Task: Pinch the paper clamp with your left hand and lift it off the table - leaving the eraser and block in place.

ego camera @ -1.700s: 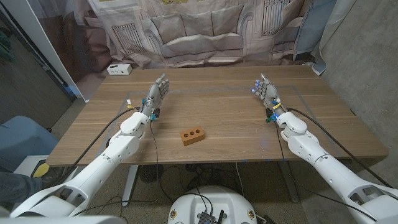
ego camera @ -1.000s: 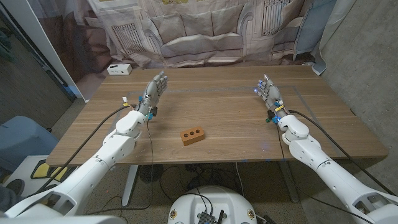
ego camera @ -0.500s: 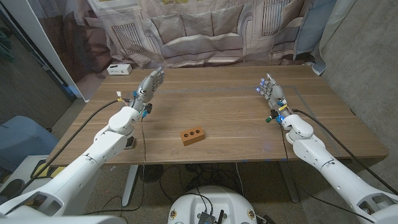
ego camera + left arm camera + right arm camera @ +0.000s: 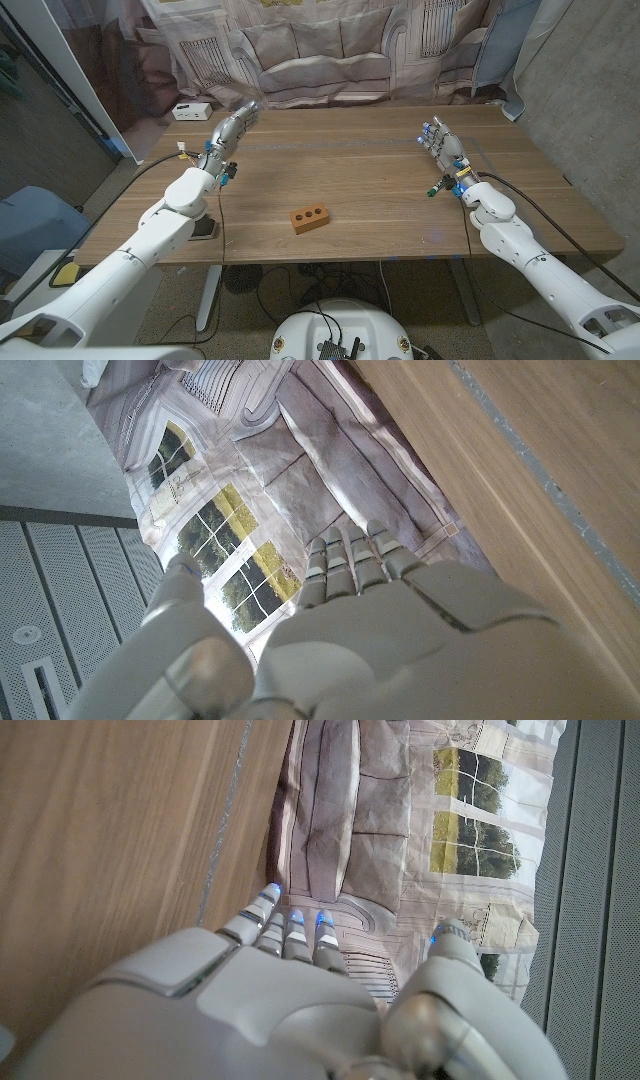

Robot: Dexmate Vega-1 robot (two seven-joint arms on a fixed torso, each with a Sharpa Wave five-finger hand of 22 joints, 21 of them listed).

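Waiting to start: left hand (image 4: pixel 229 130) hangs released near the tabletop's (image 4: pixel 370 190) far left corner, right hand (image 4: pixel 444 148) likewise released by the right edge. A dark object, perhaps a paper clamp or eraser, can be made out beside the left forearm; the block (image 4: pixel 310 217) sits near the front edge, so the pinch and lift are left.

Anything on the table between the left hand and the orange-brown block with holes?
No: the head view shows bare wood between the left hand and the orange-brown block with holes.

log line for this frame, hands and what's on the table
left hand: open, raised near table's far left, holding nothing | right hand: open, over table's right side | orange block: on table, front middle, untouched | white box: far left corner
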